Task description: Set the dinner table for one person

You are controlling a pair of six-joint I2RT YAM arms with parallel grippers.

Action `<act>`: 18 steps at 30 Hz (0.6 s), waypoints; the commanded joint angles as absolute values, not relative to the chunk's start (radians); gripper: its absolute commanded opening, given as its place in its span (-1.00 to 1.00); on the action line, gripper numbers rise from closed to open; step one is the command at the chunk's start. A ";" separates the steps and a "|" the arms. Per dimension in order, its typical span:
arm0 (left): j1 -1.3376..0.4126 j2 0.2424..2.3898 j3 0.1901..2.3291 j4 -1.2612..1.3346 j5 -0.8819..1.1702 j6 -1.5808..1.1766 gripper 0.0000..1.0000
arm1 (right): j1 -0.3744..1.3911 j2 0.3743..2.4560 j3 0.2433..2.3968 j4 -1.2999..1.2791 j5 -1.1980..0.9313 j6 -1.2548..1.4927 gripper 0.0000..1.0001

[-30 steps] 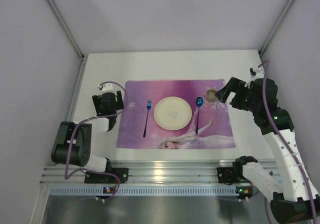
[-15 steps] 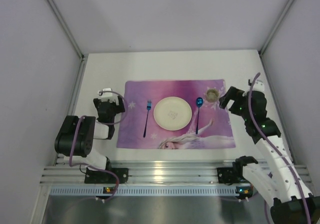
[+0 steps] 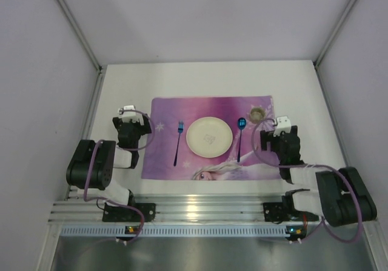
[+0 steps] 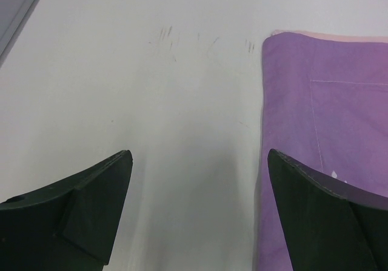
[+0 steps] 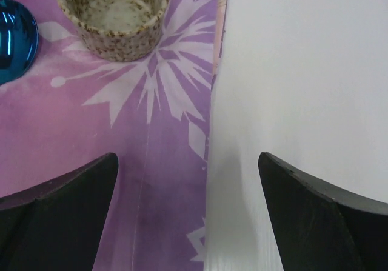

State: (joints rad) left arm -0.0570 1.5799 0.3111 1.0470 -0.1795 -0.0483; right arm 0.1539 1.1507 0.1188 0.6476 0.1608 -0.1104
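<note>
The white dinner table [image 3: 206,80] carries a purple princess placemat [image 3: 212,162]. On the mat lie a cream plate [image 3: 209,136], a blue fork [image 3: 177,142] left of it, a blue spoon [image 3: 240,136] right of it and a speckled cup [image 3: 257,113] at the far right corner. My left gripper [image 3: 132,125] is open and empty, low over the table by the mat's left edge [image 4: 303,101]. My right gripper [image 3: 280,136] is open and empty over the mat's right edge [image 5: 209,162], just short of the cup [image 5: 112,13] and the spoon bowl [image 5: 15,34].
Grey walls enclose the table on three sides, with metal posts at the back corners. An aluminium rail [image 3: 200,213] runs along the near edge with both arm bases. Bare white tabletop lies behind the mat and on both sides.
My right arm has pulled back from the cup and folded down toward its base, gripper open. My left arm folded back earlier and has stayed still since.
</note>
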 commanded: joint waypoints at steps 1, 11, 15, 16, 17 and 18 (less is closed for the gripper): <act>-0.055 1.575 0.304 1.131 -0.167 -0.040 0.97 | 0.137 1.250 0.204 1.074 0.089 -0.166 1.00; -0.055 1.577 0.304 1.129 -0.166 -0.040 0.97 | 0.092 1.448 0.179 1.299 0.109 -0.100 0.99; -0.054 1.577 0.304 1.129 -0.166 -0.040 0.97 | 0.087 1.450 0.209 1.255 0.121 -0.090 1.00; -0.055 1.577 0.304 1.129 -0.166 -0.040 0.97 | 0.087 1.450 0.209 1.253 0.120 -0.091 0.99; -0.055 1.575 0.304 1.129 -0.166 -0.040 0.97 | 0.087 1.450 0.209 1.253 0.120 -0.091 1.00; -0.055 1.577 0.304 1.129 -0.166 -0.040 0.97 | 0.087 1.450 0.209 1.253 0.120 -0.091 0.99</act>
